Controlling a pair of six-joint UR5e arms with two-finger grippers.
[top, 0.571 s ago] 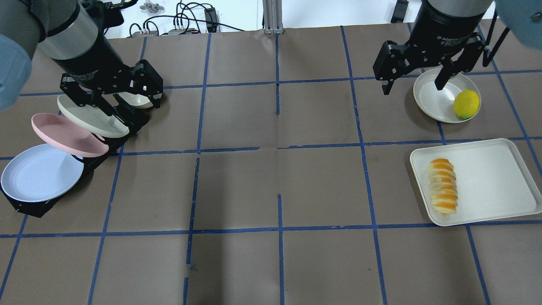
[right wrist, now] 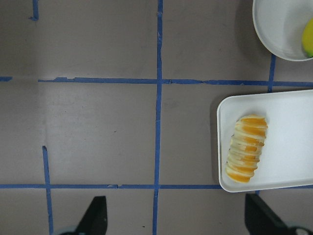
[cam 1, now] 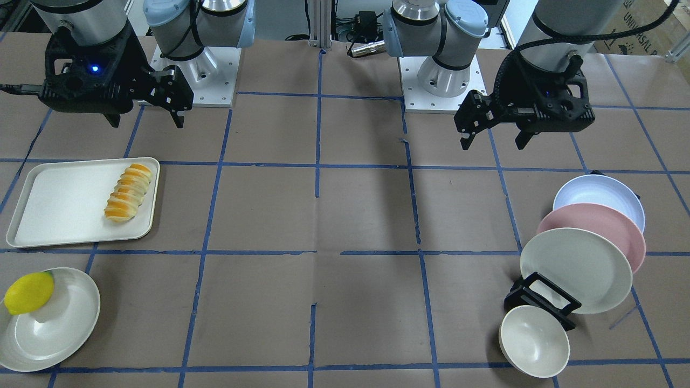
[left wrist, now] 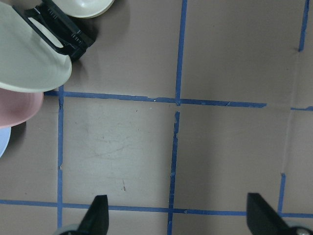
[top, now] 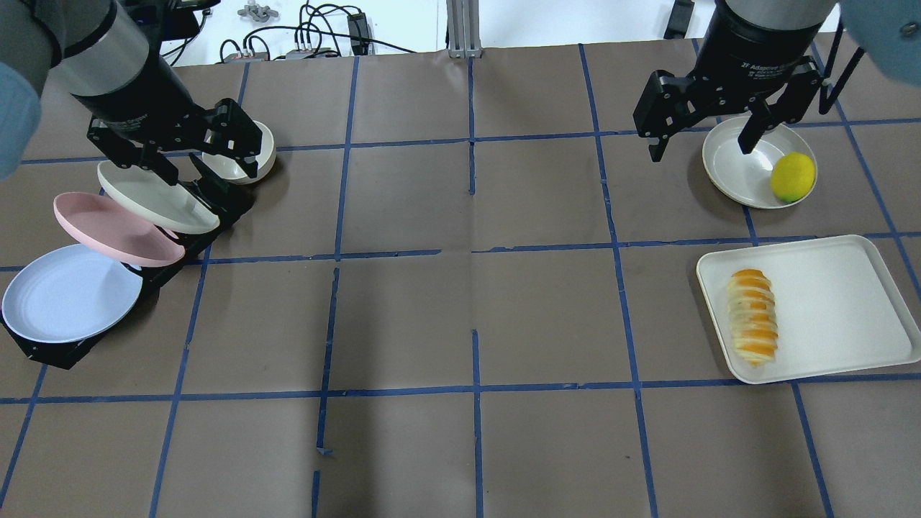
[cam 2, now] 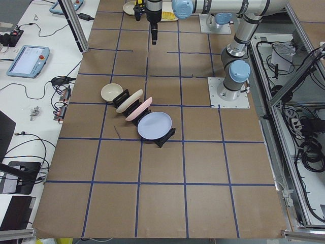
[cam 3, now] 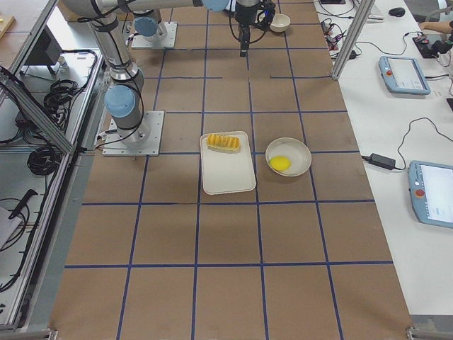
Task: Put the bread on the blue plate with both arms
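Note:
The bread (top: 752,316) lies on the left part of a white tray (top: 842,302) at the right of the overhead view. It also shows in the front view (cam 1: 127,193) and the right wrist view (right wrist: 247,149). The blue plate (top: 68,293) leans in the near end of a black rack at the left, seen too in the front view (cam 1: 595,195). My left gripper (top: 205,169) is open and empty, hovering above the table to the right of the rack. My right gripper (top: 701,150) is open and empty, above the table beyond the tray.
A pink plate (top: 115,230) and a cream plate (top: 155,198) stand in the same rack, with a cream bowl (top: 265,147) at its far end. A lemon (top: 793,177) sits in a cream dish (top: 734,165) beyond the tray.
My left gripper has shifted a little to the left, uncovering more of the cream bowl. The right gripper has hardly moved.

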